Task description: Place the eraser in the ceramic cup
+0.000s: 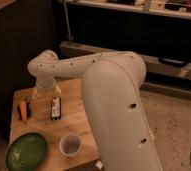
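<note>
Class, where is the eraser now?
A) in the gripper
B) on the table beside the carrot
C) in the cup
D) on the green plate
B: the eraser lies on the table beside the carrot; the gripper hovers over the table's far side.

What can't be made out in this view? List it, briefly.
1. Table: its right side is hidden behind the arm.
2. Plate: its bottom rim is cut off by the frame edge.
3. Eraser: the label marks are too small to read.
4. Cup: the inside is too dark to judge.
</note>
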